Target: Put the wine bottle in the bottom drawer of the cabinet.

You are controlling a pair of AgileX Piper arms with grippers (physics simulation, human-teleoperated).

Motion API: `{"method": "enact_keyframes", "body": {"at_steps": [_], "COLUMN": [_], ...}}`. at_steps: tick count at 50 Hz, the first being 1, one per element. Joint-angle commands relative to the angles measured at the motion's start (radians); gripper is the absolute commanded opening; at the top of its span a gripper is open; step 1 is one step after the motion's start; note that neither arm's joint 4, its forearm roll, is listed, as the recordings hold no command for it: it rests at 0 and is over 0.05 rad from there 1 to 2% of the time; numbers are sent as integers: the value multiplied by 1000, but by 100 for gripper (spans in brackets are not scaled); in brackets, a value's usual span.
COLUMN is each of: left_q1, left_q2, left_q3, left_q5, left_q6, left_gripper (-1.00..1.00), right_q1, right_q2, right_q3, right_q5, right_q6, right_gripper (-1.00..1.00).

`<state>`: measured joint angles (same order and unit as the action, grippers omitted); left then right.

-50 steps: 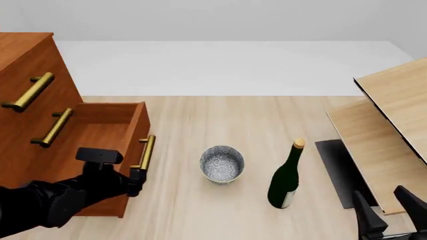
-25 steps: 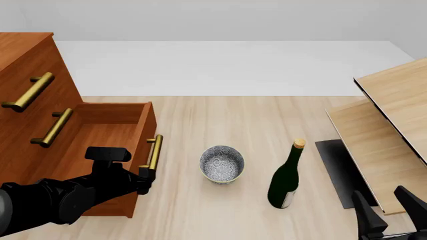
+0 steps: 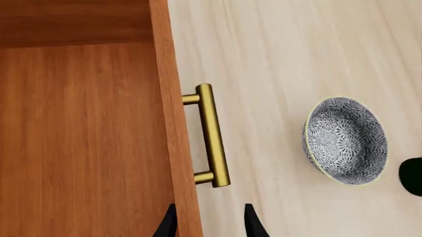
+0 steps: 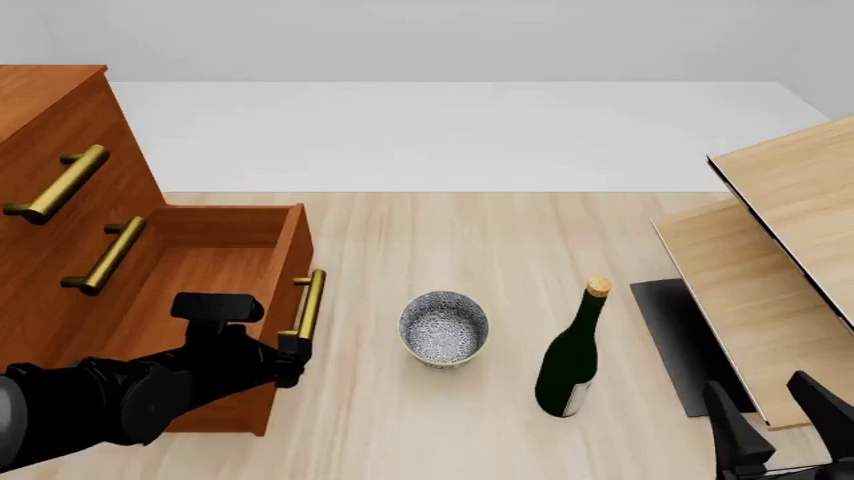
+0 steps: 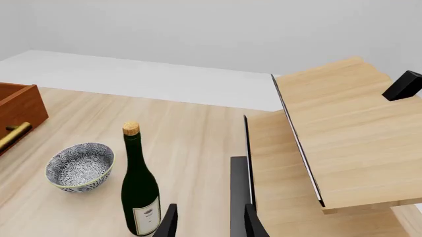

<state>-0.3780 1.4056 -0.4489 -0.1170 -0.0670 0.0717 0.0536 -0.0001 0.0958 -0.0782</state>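
1. Since a second ago the bottom drawer [image 4: 200,270] has slid further out of the cabinet [image 4: 54,130], and over the last half second nothing has visibly shifted, so the pull looks finished or paused
2. Left gripper [image 4: 287,360] sits at the near end of the drawer's brass handle [image 4: 307,303]; in the left wrist view its two finger tips [image 3: 249,219] are spread, one on each side of the drawer front's top edge, with the handle [image 3: 212,134] just beyond them and not clamped, so the jaws are apart
3. That placement fits a hand that hooked the front panel to drag it open; the drawer cavity now lies open from above, which is what the bottle needs
4. Wine bottle [image 4: 571,355] stands upright on the table [image 4: 534,230], at about three o'clock from the speckled bowl [image 4: 443,327] and well apart from the drawer, untouched by either arm
5. Right gripper [image 4: 781,420] waits low at about four o'clock from the bottle; the right wrist view shows its fingers [image 5: 169,222] parted and empty, with the bottle [image 5: 140,190] off to their left
6. Pale wooden furniture [image 4: 774,260] stands at three o'clock, beyond the bottle, and plays no part
7. Likely next: the right arm takes the bottle and must clear the bowl on the way over
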Motion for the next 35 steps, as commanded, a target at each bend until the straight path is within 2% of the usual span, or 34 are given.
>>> {"method": "enact_keyframes", "body": {"at_steps": [1, 7, 17, 19, 35], "left_q1": [-121, -113, -107, -92, -73], "left_q2": [35, -16, -154, -182, -322], "left_q3": [-36, -41, -68, -73, -129], "left_q5": [-1, 34, 161, 183, 326], "left_q6": [-90, -48, -8, 20, 64], "left_gripper": [100, 100, 100, 100, 100], "right_q1": [-1, 1, 6, 7, 12], "right_q2": [3, -3, -7, 1, 0], "right_q3": [0, 0, 0, 0, 0], "right_q5": [-1, 6, 11, 3, 5], "right_q6": [1, 1, -1, -1, 0], "right_gripper": [100, 100, 100, 100, 100]}}
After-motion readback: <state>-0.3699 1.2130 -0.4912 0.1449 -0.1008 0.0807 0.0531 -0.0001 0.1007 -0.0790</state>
